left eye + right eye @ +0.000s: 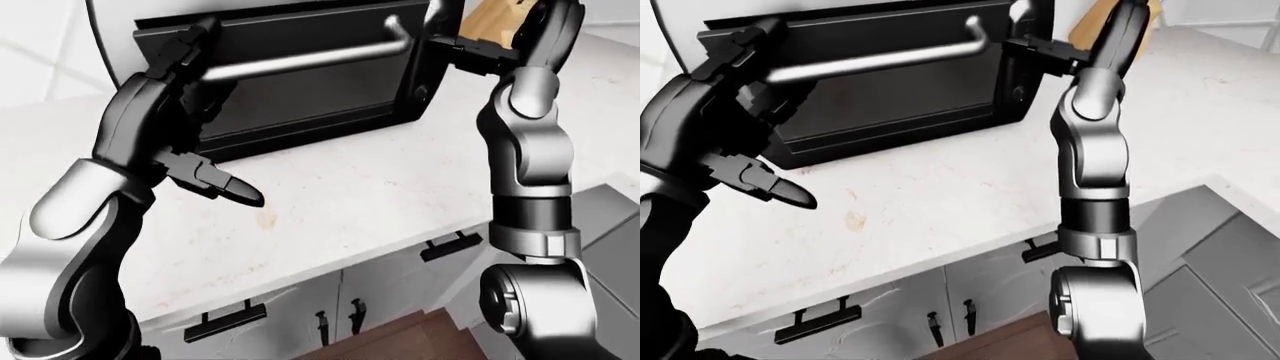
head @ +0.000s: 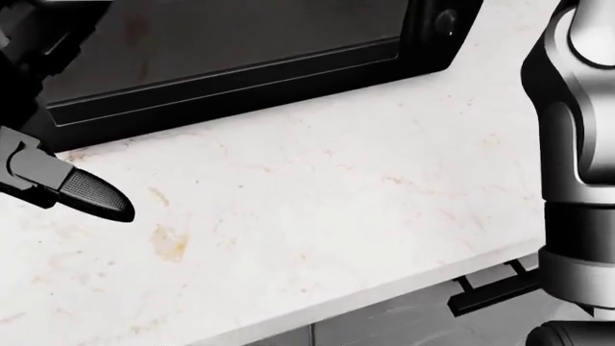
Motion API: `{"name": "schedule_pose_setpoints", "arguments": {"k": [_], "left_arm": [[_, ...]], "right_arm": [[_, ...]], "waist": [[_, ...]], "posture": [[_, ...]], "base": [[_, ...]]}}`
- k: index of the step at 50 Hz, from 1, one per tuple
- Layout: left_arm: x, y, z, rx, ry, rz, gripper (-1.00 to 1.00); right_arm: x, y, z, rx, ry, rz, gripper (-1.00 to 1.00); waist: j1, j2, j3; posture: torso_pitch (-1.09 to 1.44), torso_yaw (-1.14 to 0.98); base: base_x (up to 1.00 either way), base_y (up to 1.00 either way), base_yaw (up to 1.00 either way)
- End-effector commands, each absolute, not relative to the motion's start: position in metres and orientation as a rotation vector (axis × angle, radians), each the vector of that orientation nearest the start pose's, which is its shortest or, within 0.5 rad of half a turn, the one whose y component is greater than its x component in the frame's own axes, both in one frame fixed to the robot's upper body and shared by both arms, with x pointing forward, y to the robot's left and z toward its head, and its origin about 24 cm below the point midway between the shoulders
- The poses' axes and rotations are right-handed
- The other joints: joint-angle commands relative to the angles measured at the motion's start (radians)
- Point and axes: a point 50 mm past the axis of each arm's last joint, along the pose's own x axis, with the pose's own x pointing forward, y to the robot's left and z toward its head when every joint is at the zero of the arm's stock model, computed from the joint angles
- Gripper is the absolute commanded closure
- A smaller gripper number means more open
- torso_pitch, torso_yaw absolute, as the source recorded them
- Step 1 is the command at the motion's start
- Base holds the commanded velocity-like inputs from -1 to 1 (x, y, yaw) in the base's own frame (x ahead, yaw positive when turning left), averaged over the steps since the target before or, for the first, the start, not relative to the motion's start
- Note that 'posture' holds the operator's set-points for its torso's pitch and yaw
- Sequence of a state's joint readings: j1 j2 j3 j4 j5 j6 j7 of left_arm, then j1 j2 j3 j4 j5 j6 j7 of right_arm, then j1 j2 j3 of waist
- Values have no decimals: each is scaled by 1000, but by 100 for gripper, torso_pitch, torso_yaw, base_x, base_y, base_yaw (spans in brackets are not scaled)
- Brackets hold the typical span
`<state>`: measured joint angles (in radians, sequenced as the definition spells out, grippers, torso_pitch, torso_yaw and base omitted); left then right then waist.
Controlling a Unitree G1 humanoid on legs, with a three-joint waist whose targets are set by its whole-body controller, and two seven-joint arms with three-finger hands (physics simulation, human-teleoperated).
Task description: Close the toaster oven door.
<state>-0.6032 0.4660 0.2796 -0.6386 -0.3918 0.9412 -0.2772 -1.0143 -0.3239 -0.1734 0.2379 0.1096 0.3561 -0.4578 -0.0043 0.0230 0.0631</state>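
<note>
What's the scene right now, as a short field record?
appliance: black toaster oven on the pale stone counter
door: looks nearly upright against the oven; full closure cannot be told
handle: silver bar across the door
left hand: at the bar's left end, fingers together
right hand: at the oven's right edge, grip unclear
below: grey cabinets with black pulls

Toaster oven door (image 1: 300, 90) black; handle (image 1: 300, 61) grey; counter (image 1: 380, 195) cream, faintly veined.
</note>
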Motion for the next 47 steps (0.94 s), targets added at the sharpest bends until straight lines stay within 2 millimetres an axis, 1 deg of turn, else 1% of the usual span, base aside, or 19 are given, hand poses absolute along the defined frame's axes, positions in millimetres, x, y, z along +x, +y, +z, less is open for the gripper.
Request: {"name": "schedule_pose_setpoints", "arguments": {"k": [1, 10, 16, 21, 24, 31, 42, 47], "left_arm": [[256, 198, 295, 216, -434, -200, -100], [265, 201, 309, 185, -420, -201, -100], [271, 201, 312, 163, -384, -221, -100], [276, 200, 319, 159, -377, -231, -100], [280, 201, 318, 156, -368, -231, -100], [291, 203, 323, 151, -352, -233, -100], [298, 202, 333, 156, -335, -264, -100], [299, 199, 332, 163, -318, -291, -100]], "right_arm": [[356, -201, 320, 26, -548, -479, -100], [356, -202, 318, 26, -545, -480, -100], [356, -202, 316, 26, -543, -479, -100], [356, -202, 318, 27, -545, -478, -100], [356, -202, 317, 26, -544, -478, -100], [356, -201, 320, 26, -548, -477, -100], [355, -203, 318, 27, -545, -482, -100], [354, -204, 318, 31, -546, -483, -100]], "waist": [[4, -4, -27], [2, -4, -27], [2, -5, -28], [3, -6, -29], [5, -6, -28], [11, -11, -27], [12, -15, -24], [8, -15, -22]], "posture": [[0, 0], [0, 0], [0, 0], [0, 0], [0, 0], [0, 0], [0, 0], [0, 0]], "base": [[0, 0, 0], [0, 0, 0], [0, 0, 0], [0, 0, 0], [0, 0, 0], [0, 0, 0], [0, 0, 0], [0, 0, 0]]}}
